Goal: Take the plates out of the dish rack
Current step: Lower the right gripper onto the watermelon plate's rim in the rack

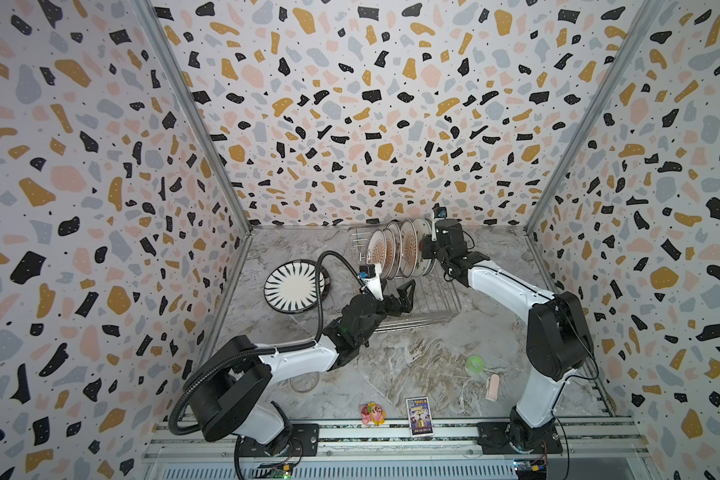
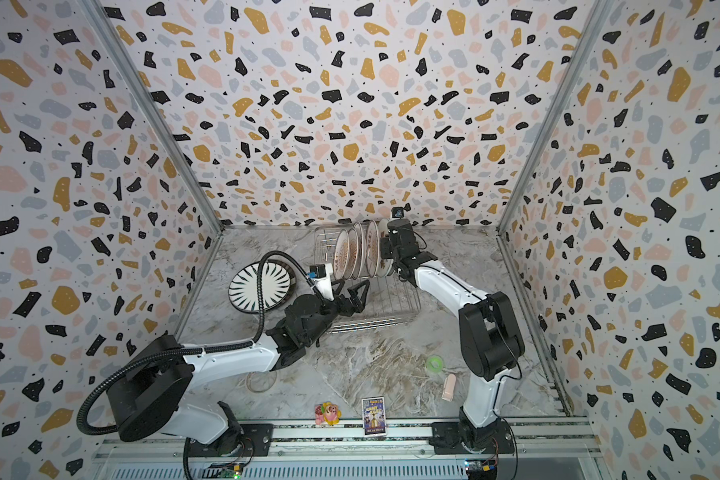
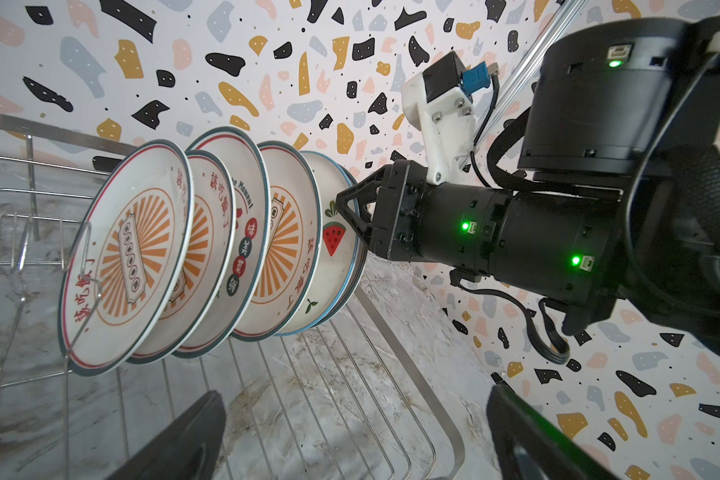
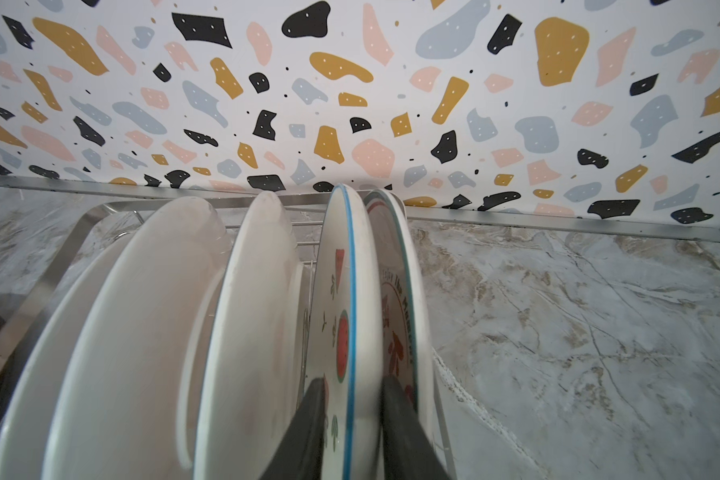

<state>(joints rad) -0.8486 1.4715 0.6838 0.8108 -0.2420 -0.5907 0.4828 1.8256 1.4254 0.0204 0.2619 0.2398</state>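
Several plates point(image 3: 129, 257) stand upright in the silver dish rack point(image 1: 433, 307) point(image 2: 391, 316) at the back. My right gripper point(image 4: 350, 415) point(image 1: 425, 247) point(image 2: 385, 249) point(image 3: 341, 199) is part open around the rim of the watermelon plate point(image 4: 341, 311) point(image 3: 329, 257), one finger at each face. A lettered plate point(image 4: 395, 291) stands right behind it. My left gripper point(image 3: 358, 440) point(image 1: 400, 297) point(image 2: 352, 297) hangs open over the rack's bare front wires, holding nothing. A plate with black radial strokes point(image 1: 294, 286) point(image 2: 260, 286) lies flat on the table, left of the rack, on another plate whose dark rim shows.
On the marble table near the front lie a green round thing point(image 1: 474, 363), a pink piece point(image 1: 492, 386), a picture card point(image 1: 419, 415), a small toy point(image 1: 373, 413) and a clear ring point(image 1: 304, 382) under the left arm. Patterned walls close in on three sides.
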